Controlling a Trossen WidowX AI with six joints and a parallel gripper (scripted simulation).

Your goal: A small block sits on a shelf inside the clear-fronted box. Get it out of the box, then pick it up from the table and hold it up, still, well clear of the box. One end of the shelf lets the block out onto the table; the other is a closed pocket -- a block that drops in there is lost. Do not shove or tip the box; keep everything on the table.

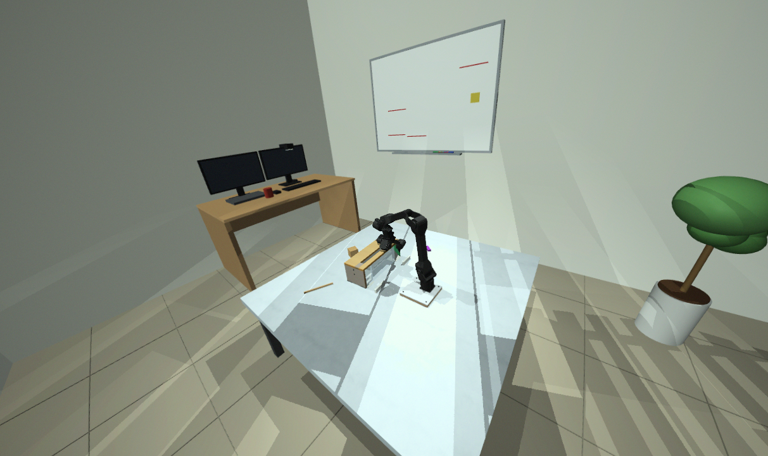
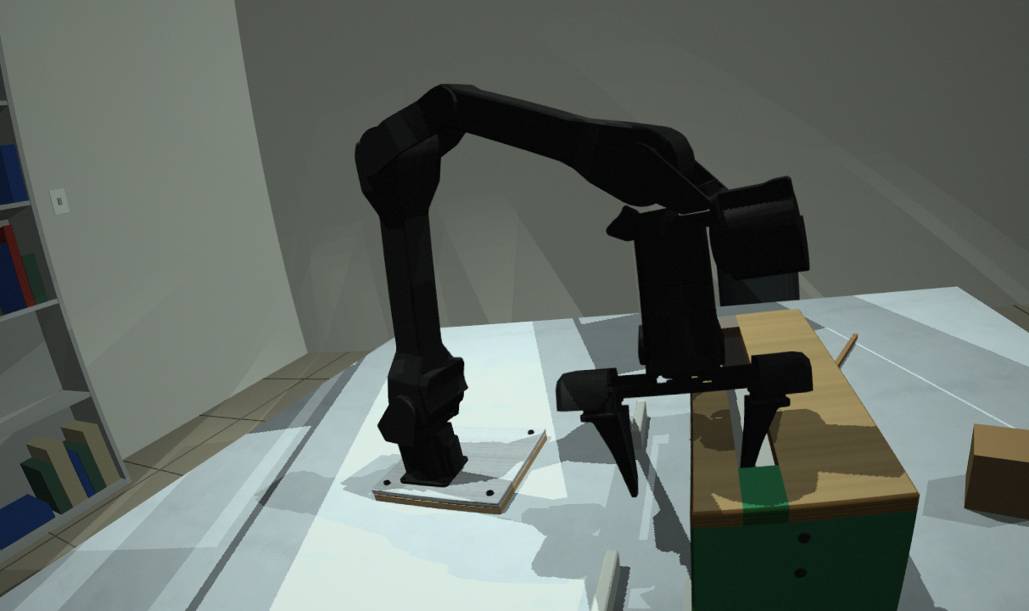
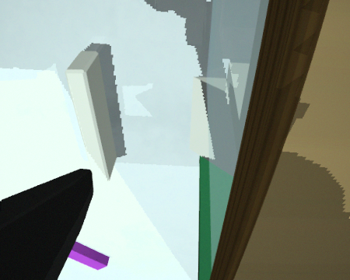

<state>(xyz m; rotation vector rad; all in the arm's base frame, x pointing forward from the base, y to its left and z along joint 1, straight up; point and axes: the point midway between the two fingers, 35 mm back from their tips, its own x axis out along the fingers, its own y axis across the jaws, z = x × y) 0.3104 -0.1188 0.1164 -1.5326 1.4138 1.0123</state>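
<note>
The box (image 1: pixel 354 274) (image 2: pixel 844 448) (image 3: pixel 257 136) stands upright, with a wooden top, a long slot in it and a clear front. Its near end panel (image 2: pixel 746 562) in the exterior view is green, and a green strip (image 2: pixel 763 486) crosses the top at the slot's end. My gripper (image 2: pixel 690 479) is open and empty, pointing down astride the box's front edge. One finger reaches into the slot close to the green strip; the other hangs outside in front of the clear wall. The small block cannot be made out in any view; the top and finger hide part of the shelf.
A pale rail (image 2: pixel 608 581) (image 3: pixel 91 113) lies in front of the box, near its green end. A purple bar (image 1: pixel 428 248) (image 3: pixel 89 255) lies beyond it. A wooden cube (image 1: pixel 352 250) (image 2: pixel 1003 474) and a thin stick (image 1: pixel 318 287) (image 2: pixel 847 350) lie behind the box.
</note>
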